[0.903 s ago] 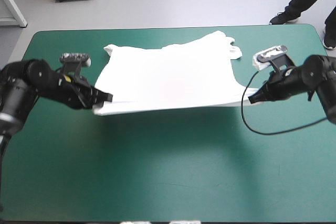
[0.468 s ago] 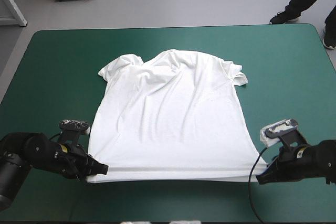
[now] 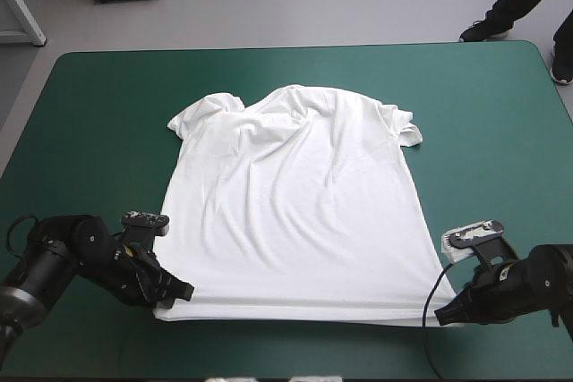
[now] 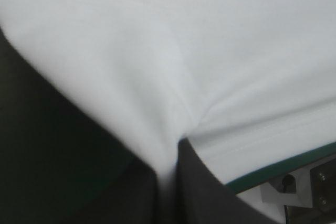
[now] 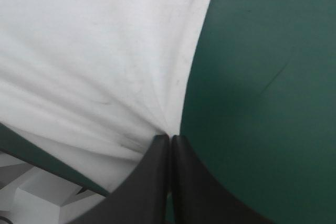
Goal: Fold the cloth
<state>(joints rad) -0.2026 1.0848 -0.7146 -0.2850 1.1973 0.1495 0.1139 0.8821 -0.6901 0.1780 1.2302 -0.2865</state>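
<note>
The white T-shirt (image 3: 295,194) lies spread flat on the teal-green table, collar toward the far edge, hem toward the near edge. My left gripper (image 3: 182,293) is shut on the T-shirt at the hem's near-left corner; in the left wrist view the T-shirt (image 4: 173,56) fills the space ahead of the left gripper (image 4: 169,153), pinched between the black fingers. My right gripper (image 3: 441,315) is shut on the hem's near-right corner. In the right wrist view the T-shirt (image 5: 89,61) fans out in wrinkles from the right gripper (image 5: 169,138).
Bare teal-green table (image 3: 89,131) lies on both sides of the shirt and beyond the collar. Only a narrow strip of table runs between the hem and the near edge (image 3: 295,355).
Earlier both grippers held the hem raised at mid-table. They pulled it toward the near edge and lowered it, so the shirt now lies spread out. Since just before, the left gripper has shifted slightly right.
</note>
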